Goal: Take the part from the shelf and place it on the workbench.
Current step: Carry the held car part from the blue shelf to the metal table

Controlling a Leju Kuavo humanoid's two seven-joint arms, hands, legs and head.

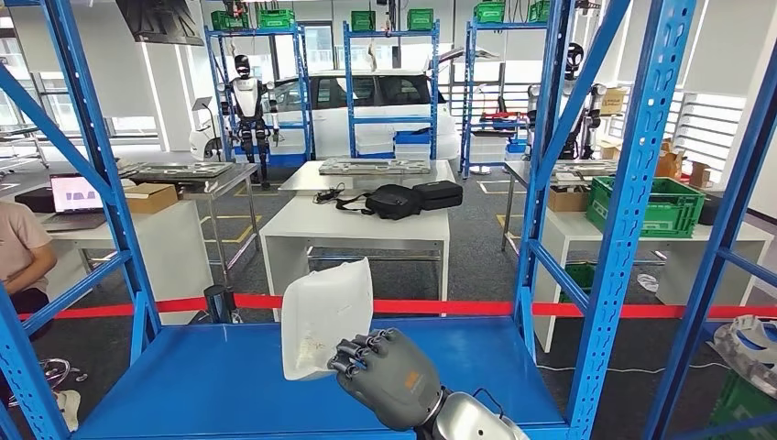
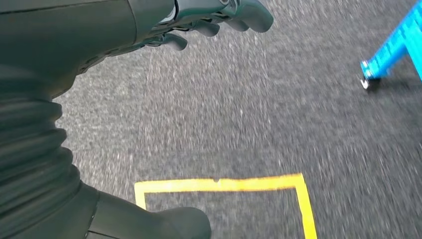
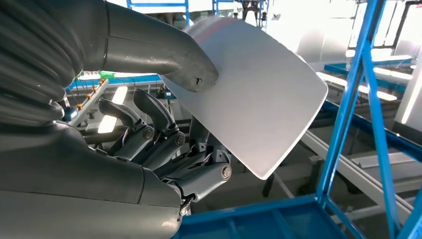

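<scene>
The part (image 1: 324, 316) is a tray-like white plastic piece with rounded corners. My right hand (image 1: 383, 370) holds it upright above the blue shelf board (image 1: 202, 385), fingers curled over its lower edge. In the right wrist view the thumb presses one face of the part (image 3: 263, 104) while the fingers (image 3: 164, 134) wrap the other face. My left hand (image 2: 209, 20) hangs over the grey carpet with its fingers loosely curled and nothing in it.
Blue shelf uprights (image 1: 632, 183) and diagonal braces frame the bay on both sides. Beyond a red tape barrier (image 1: 440, 307) stands a white table (image 1: 357, 225) with black bags. A person (image 1: 18, 252) sits at far left. A yellow floor marking (image 2: 224, 185) lies below my left hand.
</scene>
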